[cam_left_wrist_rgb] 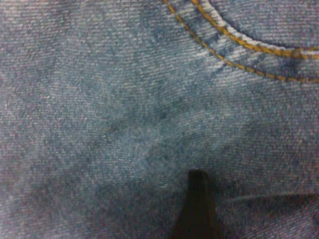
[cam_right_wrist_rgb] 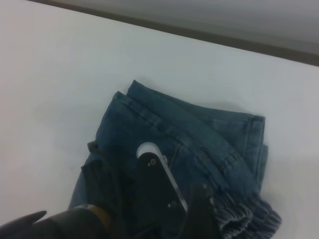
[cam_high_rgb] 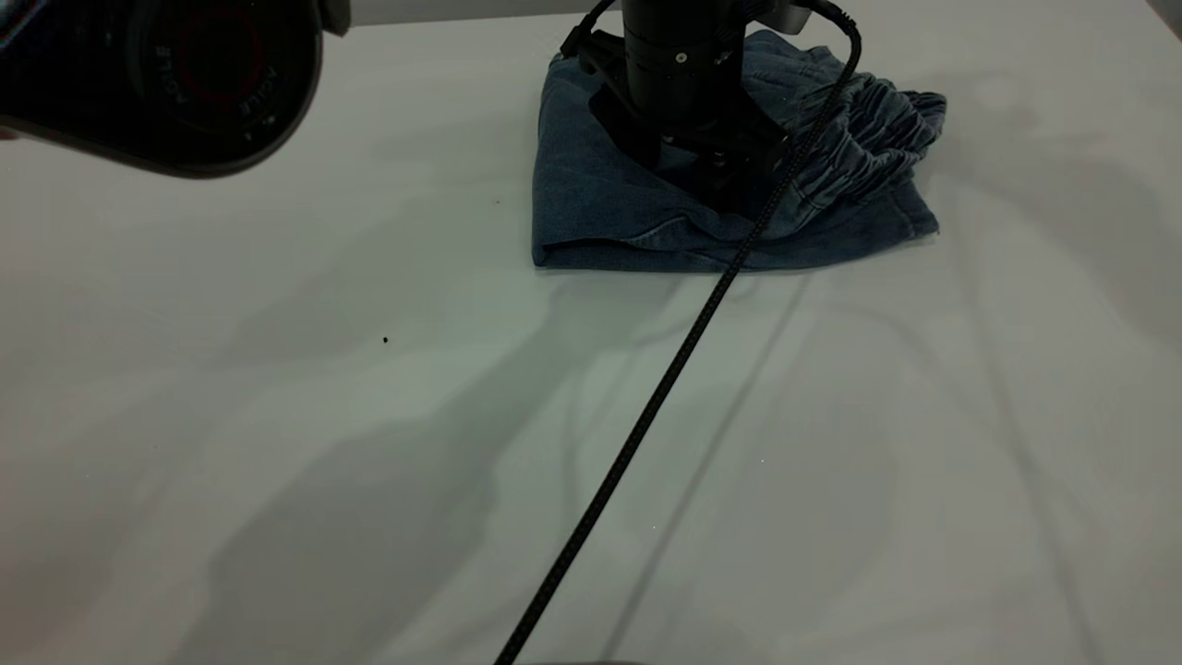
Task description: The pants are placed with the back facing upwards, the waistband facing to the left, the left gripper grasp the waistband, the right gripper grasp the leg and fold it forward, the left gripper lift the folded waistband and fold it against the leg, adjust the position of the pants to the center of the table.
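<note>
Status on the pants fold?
Left tool down on pants. Right tool up, off them. Pants folded, waistband on top. Cable trails across table.

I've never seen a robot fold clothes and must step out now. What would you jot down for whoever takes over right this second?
Left gripper: down on top of the folded pants, tip against the denim; grip unclear.
Right gripper: off the pants, held back over the table; only a dark tip shows.
Pants: a compact folded bundle near the table's far edge, with the waistband bunched at the bundle's right side in the exterior view.
Done: both folds appear made.
Left: probably lift the left gripper away.
</note>
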Motion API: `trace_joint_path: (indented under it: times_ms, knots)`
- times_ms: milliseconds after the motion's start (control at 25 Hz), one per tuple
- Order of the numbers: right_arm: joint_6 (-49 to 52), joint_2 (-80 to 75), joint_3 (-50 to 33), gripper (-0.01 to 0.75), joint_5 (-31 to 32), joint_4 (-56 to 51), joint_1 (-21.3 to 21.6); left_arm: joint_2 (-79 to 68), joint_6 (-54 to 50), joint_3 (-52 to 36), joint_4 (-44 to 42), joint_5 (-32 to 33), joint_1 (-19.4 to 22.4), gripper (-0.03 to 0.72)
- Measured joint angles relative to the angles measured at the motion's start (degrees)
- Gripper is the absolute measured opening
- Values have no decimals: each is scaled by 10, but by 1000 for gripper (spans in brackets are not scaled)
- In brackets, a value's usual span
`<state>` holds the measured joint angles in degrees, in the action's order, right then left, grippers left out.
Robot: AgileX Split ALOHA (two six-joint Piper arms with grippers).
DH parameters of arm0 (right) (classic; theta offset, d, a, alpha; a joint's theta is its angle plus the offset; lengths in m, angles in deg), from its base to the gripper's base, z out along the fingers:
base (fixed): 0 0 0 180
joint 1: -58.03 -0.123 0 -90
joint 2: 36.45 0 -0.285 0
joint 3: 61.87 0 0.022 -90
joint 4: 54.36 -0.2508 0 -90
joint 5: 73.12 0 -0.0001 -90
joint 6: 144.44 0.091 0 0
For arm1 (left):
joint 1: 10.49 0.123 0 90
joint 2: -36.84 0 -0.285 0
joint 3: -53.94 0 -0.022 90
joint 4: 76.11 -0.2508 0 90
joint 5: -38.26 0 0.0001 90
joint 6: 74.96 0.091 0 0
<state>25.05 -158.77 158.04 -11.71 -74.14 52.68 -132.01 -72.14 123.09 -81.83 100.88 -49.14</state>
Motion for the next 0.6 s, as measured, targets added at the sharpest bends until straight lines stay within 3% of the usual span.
trace_joint_path:
  times_ms: [120, 280, 600]
  knots:
    - [-6, 14, 0, 458, 2, 0, 0, -11, 0, 49, -9, 45, 0, 541]
    - [-9, 61, 0, 458, 10, 0, 0, -8, 0, 133, -18, 45, 0, 541]
    - [-9, 188, 0, 458, 83, 0, 0, 76, 2, 146, -18, 45, 0, 541]
